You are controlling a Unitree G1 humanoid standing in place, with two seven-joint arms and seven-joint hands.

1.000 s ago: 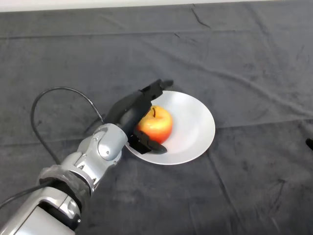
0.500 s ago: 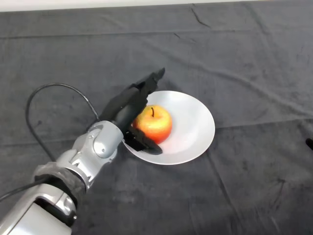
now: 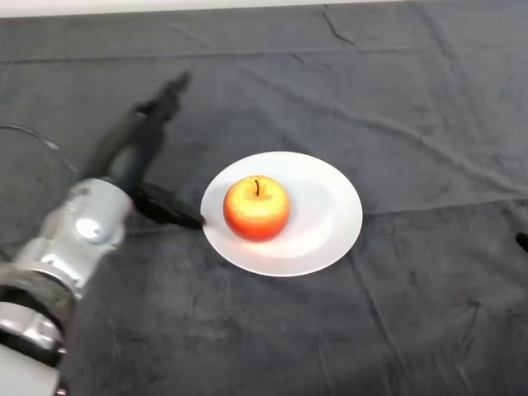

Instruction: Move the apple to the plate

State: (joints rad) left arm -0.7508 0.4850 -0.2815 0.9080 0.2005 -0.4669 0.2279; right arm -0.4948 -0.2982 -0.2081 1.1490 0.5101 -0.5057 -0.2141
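Note:
A red and yellow apple (image 3: 256, 208) stands upright on the left half of a white plate (image 3: 330, 214) in the middle of the table. My left hand (image 3: 132, 157) is open and empty, to the left of the plate and clear of the apple. Its fingers (image 3: 162, 101) point up and away, and its thumb (image 3: 171, 206) reaches toward the plate's left rim.
A dark, creased cloth (image 3: 396, 99) covers the whole table. A small dark object (image 3: 522, 241) shows at the right edge of the view.
My hand has let go of the apple and drawn back to the left, off the plate. The apple stays on the plate.

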